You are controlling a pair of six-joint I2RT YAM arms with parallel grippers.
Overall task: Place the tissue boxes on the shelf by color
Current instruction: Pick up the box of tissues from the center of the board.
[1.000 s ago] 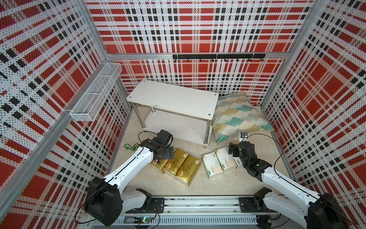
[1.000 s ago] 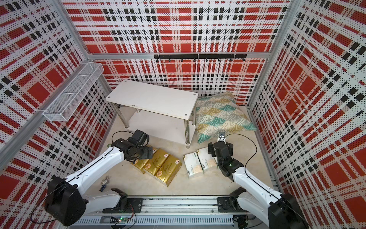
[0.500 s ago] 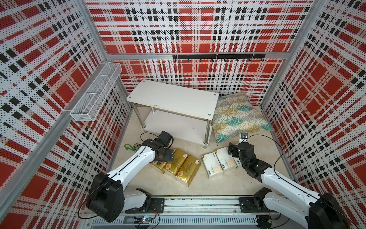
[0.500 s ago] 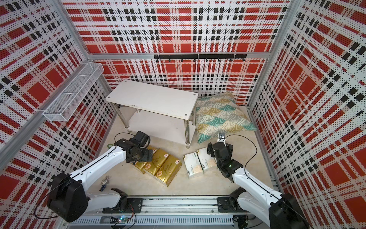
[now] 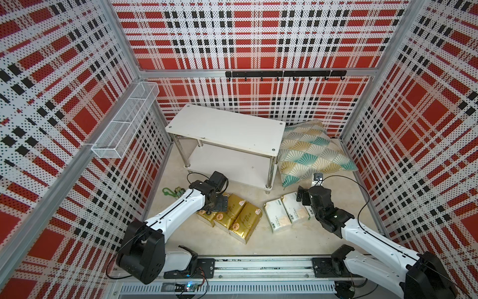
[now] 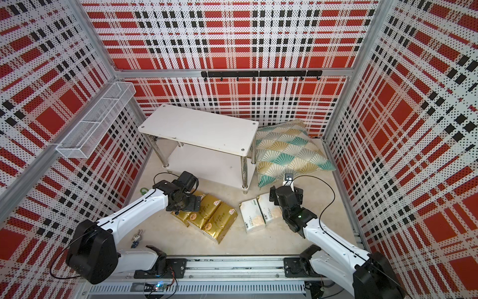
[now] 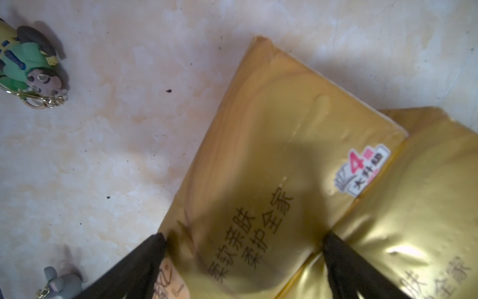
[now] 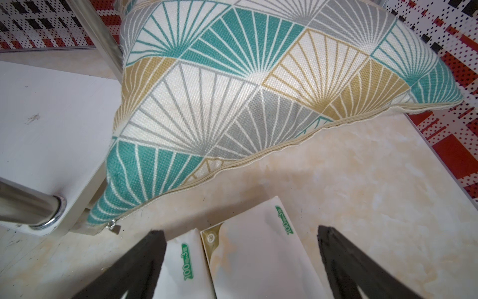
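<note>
Presently, no part of the sorting is seen to be done. Both boards of the shelf (image 5: 227, 129) are bare. The three gold tissue packs (image 5: 245, 222) and the three white tissue packs (image 5: 275, 216) all lie on the table (image 5: 284, 246) in front of it. Six placements are therefore judged to be left.

The gold group is laid side by side, packs touching, in front of the shelf's middle. The white group is laid likewise near its right end, close to the fan-patterned pillow (image 5: 310, 152). A strip of bare table separates the two groups.

The left fingers (image 7: 139, 269) are spread apart astride the outermost gold pack. One tip is set at its free long edge, the other at the seam against its neighbour; no squeeze is visible. The right fingers (image 8: 139, 264) are also spread, above one white pack, and nothing is held.

The gold packs are soft bricks in shiny, wrinkled foil, printed with dark characters and a small red-and-white corner label. The white packs are matt, with beige patches and green print.
</note>
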